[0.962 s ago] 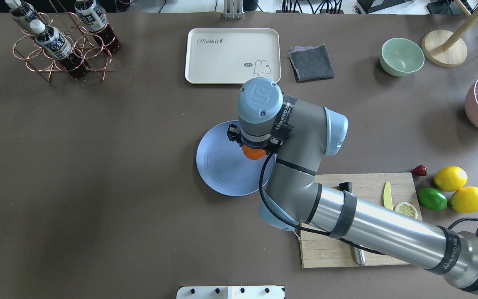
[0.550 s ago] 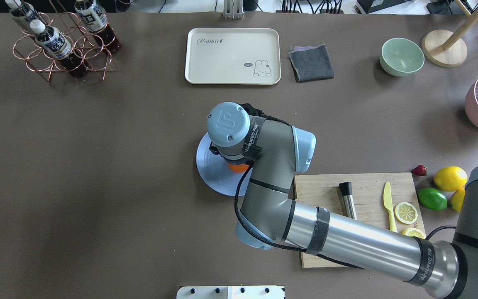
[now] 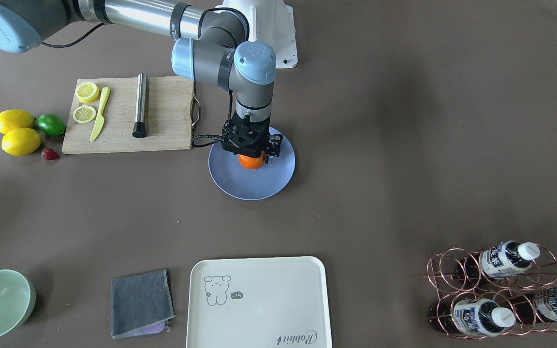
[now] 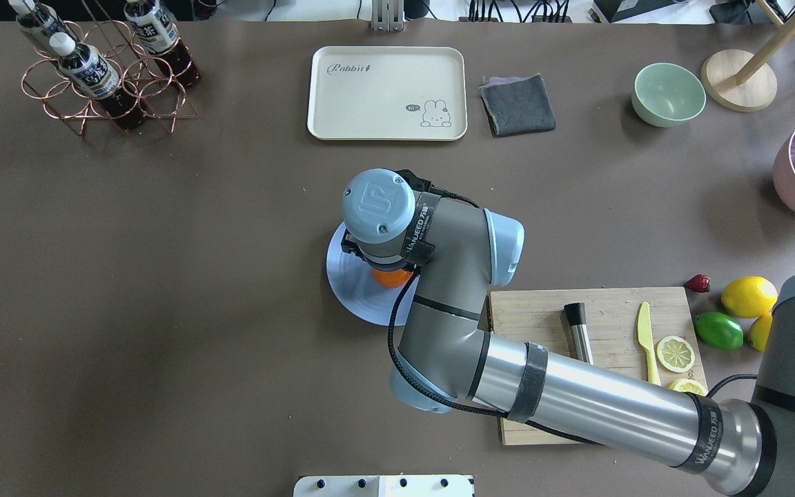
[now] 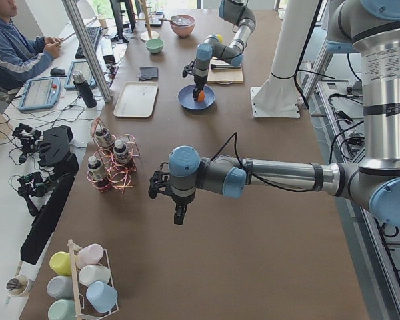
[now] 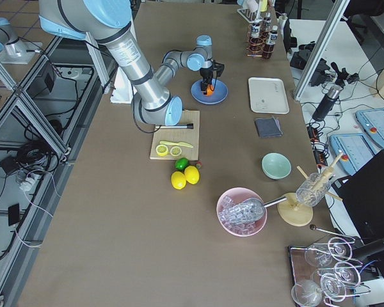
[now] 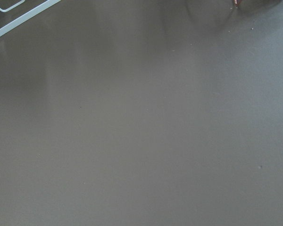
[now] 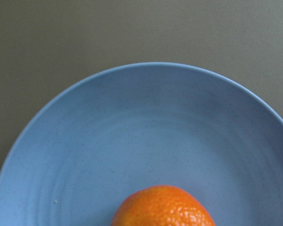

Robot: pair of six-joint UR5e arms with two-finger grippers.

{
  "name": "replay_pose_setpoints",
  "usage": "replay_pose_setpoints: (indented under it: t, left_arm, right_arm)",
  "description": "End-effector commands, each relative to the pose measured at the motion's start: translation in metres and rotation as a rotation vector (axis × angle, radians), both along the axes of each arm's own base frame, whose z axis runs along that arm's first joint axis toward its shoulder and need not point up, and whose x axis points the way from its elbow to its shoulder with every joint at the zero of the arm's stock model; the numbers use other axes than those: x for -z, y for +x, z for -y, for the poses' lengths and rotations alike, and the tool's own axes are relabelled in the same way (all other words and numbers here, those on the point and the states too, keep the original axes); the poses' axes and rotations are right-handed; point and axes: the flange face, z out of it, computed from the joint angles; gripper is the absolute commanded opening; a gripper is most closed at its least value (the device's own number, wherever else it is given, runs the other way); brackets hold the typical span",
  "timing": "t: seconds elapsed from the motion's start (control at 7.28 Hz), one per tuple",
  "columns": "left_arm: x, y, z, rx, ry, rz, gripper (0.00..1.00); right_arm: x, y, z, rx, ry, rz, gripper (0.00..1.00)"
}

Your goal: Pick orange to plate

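A: Near side first, quick. What about the left claw (image 5: 179, 217)?
B: It hangs over the bare, matte brown surface (image 4: 163, 310). Only the side view catches it, and it's spread open.
A: And the board?
B: It's a rectangular bamboo board (image 4: 535, 310) with visible grain. On it are cut lemon slices (image 4: 675, 353), a flat yellow knife (image 4: 644, 324) and a brushed-metal rod (image 4: 579, 335) with a black end. Just beside it are glossy yellow lemons (image 4: 749, 296), a smooth green lime (image 4: 718, 330) and a small red strawberry (image 4: 698, 283).
A: Next, the right claw (image 3: 251, 157)?
B: It points straight down, opening over the orange (image 3: 252, 162). The fruit is round and bright with pebbled peel, on the middle of the plate (image 3: 254, 188).
A: Plate texture?
B: Round, flat, periwinkle blue, with faint concentric rings.
A: Far edge?
B: A cream round-cornered tray (image 4: 370, 96) with a rabbit drawing, a folded grey cloth (image 4: 518, 103), a pale green smooth bowl (image 4: 668, 93), and a copper wire rack (image 4: 94, 103) holding dark bottles (image 4: 83, 69) with white caps.
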Motion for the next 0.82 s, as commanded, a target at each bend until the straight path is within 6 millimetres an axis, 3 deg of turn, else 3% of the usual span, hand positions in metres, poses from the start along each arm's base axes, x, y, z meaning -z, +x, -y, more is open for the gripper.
replay_pose_setpoints:
  t: [0.0, 0.14, 0.27, 0.41, 0.69]
  left_arm:
    - [-0.018, -0.002, -0.015, 0.001, -0.041, 0.003, 0.98]
    - [-0.026, -0.003, -0.025, 0.001, -0.058, 0.005, 0.98]
    - [-0.029, -0.003, -0.026, 0.001, -0.067, 0.006, 0.98]
    - [-0.028, -0.003, -0.026, 0.003, -0.072, 0.006, 0.98]
    - [-0.03, -0.006, -0.027, 0.009, -0.078, 0.005, 0.98]
  right_arm:
    - [0.021, 0.053, 0.053, 0.019, 0.008, 0.061, 1.0]
    - [0.008, 0.103, 0.092, 0.049, 0.017, 0.072, 1.0]
    - [-0.017, 0.165, 0.126, 0.098, 0.046, 0.066, 1.0]
    - [-0.047, 0.243, 0.149, 0.142, 0.07, 0.063, 1.0]
    - [-0.117, 0.398, 0.169, 0.275, 0.157, -0.003, 1.0]
